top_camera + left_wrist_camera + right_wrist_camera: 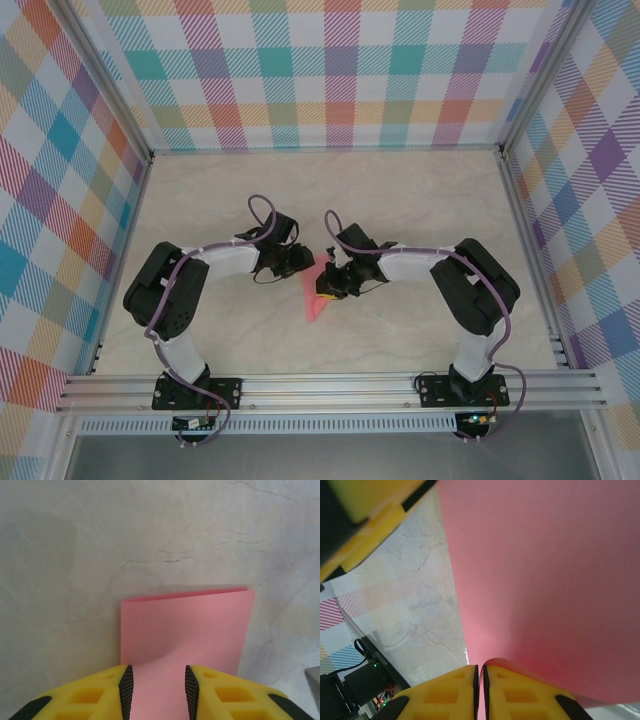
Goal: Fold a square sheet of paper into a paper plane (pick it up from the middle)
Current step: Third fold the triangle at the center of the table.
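Pads on my left gripper (157,685) are standing apart, and the sheet of paper (185,630) is running through the gap between them with its flat face toward my left wrist camera. Its left edge is passing behind my left finger (95,695), so the sheet is wider than the gap and these 2 fingers are not pinching it. At its far edge 2 layers are showing, 1 peeking just past the other, so the sheet is lying folded. Pale marbled table (100,540) is spreading out beyond it.

From above, my 2 arms are bending inward and meeting near the middle of the table, with the pink paper hanging between the 2 grippers. It is narrowing to a point that is aiming toward the near edge. I cannot tell whether that point is touching the table.

On the right, my right gripper (480,672) is standing slightly open, with a thin dark slit showing between its 2 yellow fingers. The sheet is rising from those fingertips, but I am not pinching it there. It is sweeping up and across the right side of my right wrist view, tilted off the table. In the upper left of that same view, the yellow finger of my left gripper is hovering close beside the paper.

Checked walls (330,70) are surrounding the table on 3 sides.
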You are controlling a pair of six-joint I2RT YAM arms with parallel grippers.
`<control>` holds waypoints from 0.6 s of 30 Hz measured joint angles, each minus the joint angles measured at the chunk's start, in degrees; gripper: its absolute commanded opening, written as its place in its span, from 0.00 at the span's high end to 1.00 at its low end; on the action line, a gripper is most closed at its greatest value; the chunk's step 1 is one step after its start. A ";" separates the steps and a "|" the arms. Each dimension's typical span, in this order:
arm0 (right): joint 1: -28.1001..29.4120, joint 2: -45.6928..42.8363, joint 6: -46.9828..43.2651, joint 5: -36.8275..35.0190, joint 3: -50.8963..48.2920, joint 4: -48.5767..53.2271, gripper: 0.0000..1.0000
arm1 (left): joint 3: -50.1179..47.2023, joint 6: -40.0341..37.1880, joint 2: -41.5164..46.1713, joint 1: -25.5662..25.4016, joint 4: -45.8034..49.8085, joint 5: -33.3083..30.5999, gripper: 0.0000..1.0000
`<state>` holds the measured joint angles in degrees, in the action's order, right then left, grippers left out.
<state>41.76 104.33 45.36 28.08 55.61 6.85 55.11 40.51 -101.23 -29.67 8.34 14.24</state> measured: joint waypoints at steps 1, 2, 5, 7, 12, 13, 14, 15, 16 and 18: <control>0.04 0.07 -0.04 -0.11 0.00 -0.44 0.87 | 0.00 0.00 -0.17 0.02 0.28 -0.24 0.67; 0.11 0.13 -0.02 -0.24 0.00 -0.74 0.87 | 0.00 0.00 -0.33 0.04 0.46 -0.35 0.68; 0.11 0.61 -0.02 -0.52 0.00 -1.73 0.87 | 0.09 0.00 -0.61 0.17 0.59 -0.39 0.69; 0.15 1.20 0.00 -0.66 0.00 -2.19 0.87 | 0.13 0.00 -0.63 0.17 0.70 -0.42 0.70; 0.33 2.45 0.02 -0.70 0.00 -3.39 0.87 | 0.22 0.00 -0.79 0.20 0.72 -0.39 0.70; 0.33 2.62 0.04 -0.72 0.00 -3.67 0.87 | 0.24 0.00 -0.83 0.20 0.72 -0.39 0.70; 0.33 2.75 0.22 -0.83 0.00 -3.89 0.87 | 0.24 0.00 -0.85 0.20 0.72 -0.39 0.71; 0.33 2.82 0.26 -0.94 0.00 -4.13 0.87 | 0.24 0.00 -0.90 0.20 0.72 -0.39 0.71; 0.33 2.86 0.46 -1.07 0.00 -4.33 0.87 | 0.26 0.00 -0.94 0.20 0.72 -0.39 0.71; 0.33 2.89 0.66 -1.11 0.00 -4.57 0.87 | 0.28 0.00 -0.94 0.24 0.72 -0.37 0.71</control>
<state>42.09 107.22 46.02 26.96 55.61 2.28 55.40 40.51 -102.17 -29.43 9.06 13.87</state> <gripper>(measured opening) 0.129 0.294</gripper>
